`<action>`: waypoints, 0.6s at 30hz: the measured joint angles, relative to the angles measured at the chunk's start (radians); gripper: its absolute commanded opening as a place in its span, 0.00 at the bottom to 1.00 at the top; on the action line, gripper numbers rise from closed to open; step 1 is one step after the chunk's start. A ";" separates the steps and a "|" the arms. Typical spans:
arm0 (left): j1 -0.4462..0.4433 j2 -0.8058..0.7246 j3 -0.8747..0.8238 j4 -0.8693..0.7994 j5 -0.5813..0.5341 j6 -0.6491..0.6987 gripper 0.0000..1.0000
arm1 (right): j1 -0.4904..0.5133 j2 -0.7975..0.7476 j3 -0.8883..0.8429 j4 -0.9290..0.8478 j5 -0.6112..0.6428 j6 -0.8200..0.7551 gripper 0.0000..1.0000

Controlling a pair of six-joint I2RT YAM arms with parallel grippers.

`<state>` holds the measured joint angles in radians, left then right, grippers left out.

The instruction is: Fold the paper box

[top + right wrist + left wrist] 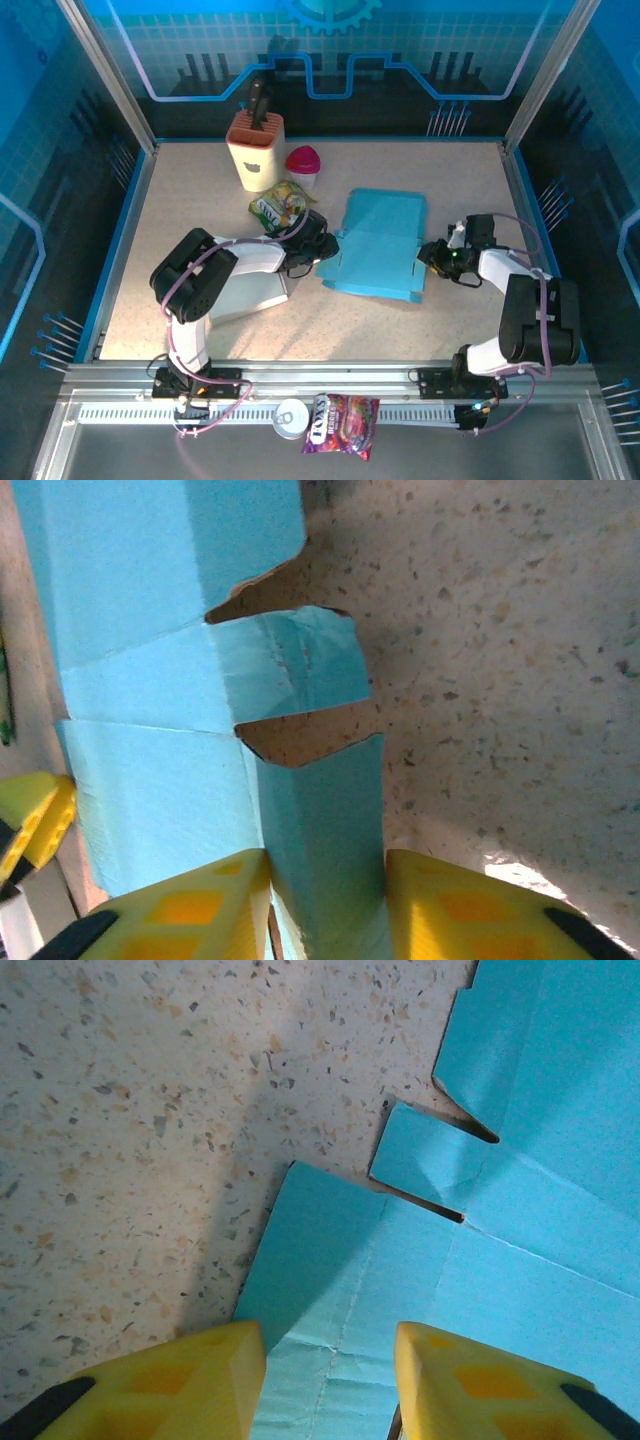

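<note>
Ideally both side flaps go up together, so each arm should push close to the crease rather than at a flap's tip, or the flat, light-blue die-cut paper box (378, 240) is likely to skid or twist on the speckled stone-pattern desk (450, 170). The left gripper (325, 247) sits at the box's left edge, its yellow fingers (200, 1375) spread apart with a flat flap lying in the gap, nothing clamped. The right gripper (432, 255) is at the right edge; its fingers (460, 910) flank a raised strip of flap, though I cannot tell whether they bite it. The box lies unfolded about mid-desk, slightly toward the right edge, showing scored creases, notched tabs and faint wrinkles
</note>
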<state>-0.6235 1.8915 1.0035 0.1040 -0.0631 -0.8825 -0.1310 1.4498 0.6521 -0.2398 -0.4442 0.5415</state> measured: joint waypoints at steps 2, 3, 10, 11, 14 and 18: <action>0.000 -0.002 -0.004 0.004 0.000 0.001 0.41 | 0.006 -0.019 0.000 -0.010 0.010 0.008 0.21; 0.000 -0.008 -0.011 0.008 0.000 0.003 0.42 | 0.008 -0.036 0.000 -0.016 0.011 0.013 0.19; -0.104 -0.213 -0.122 -0.048 -0.167 0.189 0.52 | 0.012 -0.115 0.065 -0.103 0.016 0.035 0.00; -0.140 -0.250 -0.127 -0.049 -0.190 0.235 0.52 | 0.011 -0.113 0.084 -0.111 0.013 0.034 0.00; -0.253 -0.359 -0.126 -0.045 -0.242 0.367 0.51 | 0.004 -0.090 0.139 -0.126 -0.010 0.034 0.00; -0.335 -0.416 -0.134 -0.041 -0.288 0.552 0.52 | -0.008 -0.061 0.171 -0.140 -0.036 0.035 0.00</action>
<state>-0.9588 1.4754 0.8696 0.0628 -0.3508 -0.3305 -0.1390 1.3888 0.8234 -0.3798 -0.4801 0.5766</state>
